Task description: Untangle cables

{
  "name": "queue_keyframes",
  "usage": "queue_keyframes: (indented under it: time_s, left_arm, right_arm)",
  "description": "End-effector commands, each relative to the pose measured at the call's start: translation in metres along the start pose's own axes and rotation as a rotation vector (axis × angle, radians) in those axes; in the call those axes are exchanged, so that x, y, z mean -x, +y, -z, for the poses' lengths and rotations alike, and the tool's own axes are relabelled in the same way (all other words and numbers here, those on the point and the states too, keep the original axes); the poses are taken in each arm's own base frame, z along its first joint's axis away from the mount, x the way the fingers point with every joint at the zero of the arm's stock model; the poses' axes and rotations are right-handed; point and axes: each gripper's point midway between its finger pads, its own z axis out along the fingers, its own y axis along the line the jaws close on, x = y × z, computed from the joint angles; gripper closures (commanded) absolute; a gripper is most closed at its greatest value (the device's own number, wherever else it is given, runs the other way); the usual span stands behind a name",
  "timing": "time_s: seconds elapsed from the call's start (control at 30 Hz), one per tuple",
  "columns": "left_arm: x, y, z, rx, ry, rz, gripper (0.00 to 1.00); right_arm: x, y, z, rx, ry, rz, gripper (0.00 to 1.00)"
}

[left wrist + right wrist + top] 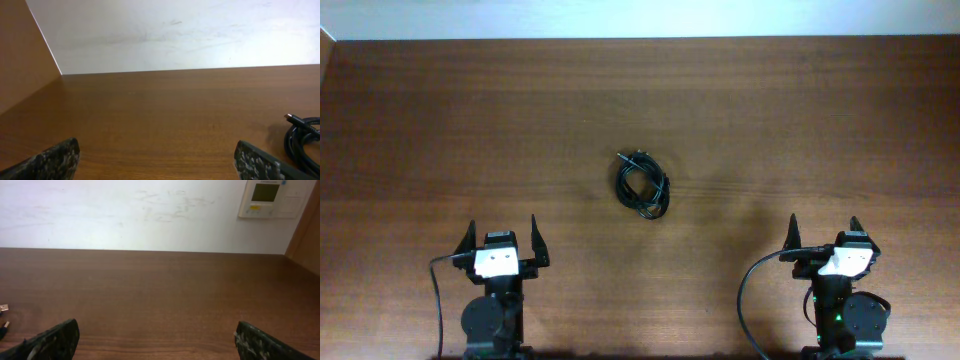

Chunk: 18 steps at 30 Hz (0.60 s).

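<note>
Centrally, the cables [642, 184] lie in one small coiled bundle on the table [800, 110], and nothing touches them. How many cords it holds I cannot tell. Two grippers sit near the front edge, well apart from the bundle. The left gripper [502, 228] and the right gripper [824, 228] are both spread wide and hold nothing. Wood runs broadly around the coil on every side.
</note>
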Motion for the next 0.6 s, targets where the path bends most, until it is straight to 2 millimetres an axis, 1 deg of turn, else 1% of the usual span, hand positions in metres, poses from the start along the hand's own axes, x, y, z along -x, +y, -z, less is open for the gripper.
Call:
queue_keyframes:
  time_s: [0.0, 0.07, 0.1, 0.13, 0.17, 0.2, 0.23, 0.27, 0.3, 0.33, 0.37, 0.4, 0.43, 0.47, 0.5, 0.53, 0.57]
  left_arm:
    - [0.001, 0.001, 0.000, 0.008, -0.005, 0.013, 0.01]
    - [-0.001, 0.001, 0.000, 0.007, 0.003, 0.012, 0.01]
    - [-0.001, 0.001, 0.000, 0.007, 0.002, 0.013, 0.01]
    - [-0.001, 0.001, 0.000, 0.007, 0.002, 0.013, 0.01]
    - [0.000, 0.000, 0.000, -0.001, -0.004, 0.013, 0.01]
    - [0.002, 0.000, 0.000, 0.001, -0.009, 0.014, 0.01]
    - [0.003, -0.001, 0.000, -0.007, -0.014, 0.015, 0.01]
    - [0.012, -0.010, 0.001, -0.060, -0.052, 0.017, 0.01]
    - [0.022, -0.018, 0.002, -0.108, -0.095, 0.019, 0.01]
    - [0.041, -0.031, 0.007, -0.188, -0.176, 0.016, 0.01]
    - [0.059, -0.037, 0.012, -0.231, -0.250, 0.029, 0.01]
    - [0.067, -0.035, 0.014, -0.236, -0.274, 0.083, 0.01]
    - [0.077, -0.034, 0.017, -0.249, -0.289, 0.186, 0.01]
    - [0.086, -0.033, 0.020, -0.262, -0.298, 0.272, 0.01]
    - [0.096, -0.031, 0.023, -0.271, -0.312, 0.320, 0.01]
    - [0.111, -0.029, 0.029, -0.278, -0.341, 0.351, 0.01]
    - [0.124, -0.027, 0.035, -0.281, -0.368, 0.354, 0.01]
  right_arm:
    - [-0.003, -0.002, 0.000, -0.011, 0.006, -0.004, 0.01]
    - [-0.002, -0.002, 0.000, -0.012, 0.003, -0.004, 0.01]
    - [-0.001, -0.006, 0.000, -0.033, -0.002, -0.004, 0.01]
    - [0.006, -0.015, 0.001, -0.086, -0.031, -0.006, 0.01]
    - [0.018, -0.023, 0.002, -0.132, -0.078, -0.011, 0.01]
    - [0.028, -0.025, 0.003, -0.139, -0.119, -0.015, 0.01]
    - [0.043, -0.023, 0.006, -0.129, -0.184, -0.032, 0.01]
    - [0.061, -0.018, 0.009, -0.088, -0.263, -0.116, 0.01]
    - [0.073, -0.014, 0.012, -0.051, -0.313, -0.168, 0.01]
    - [0.093, -0.004, 0.019, 0.024, -0.393, -0.200, 0.01]
    - [0.107, 0.008, 0.026, 0.101, -0.451, -0.182, 0.01]
    - [0.114, 0.015, 0.029, 0.144, -0.467, -0.171, 0.01]
    - [0.118, 0.021, 0.031, 0.177, -0.451, -0.164, 0.01]
    - [0.119, 0.021, 0.030, 0.174, -0.422, -0.166, 0.01]
    - [0.121, 0.021, 0.031, 0.172, -0.389, -0.168, 0.01]
    - [0.127, 0.020, 0.035, 0.165, -0.362, -0.151, 0.02]
    - [0.138, 0.019, 0.041, 0.148, -0.350, -0.100, 0.01]
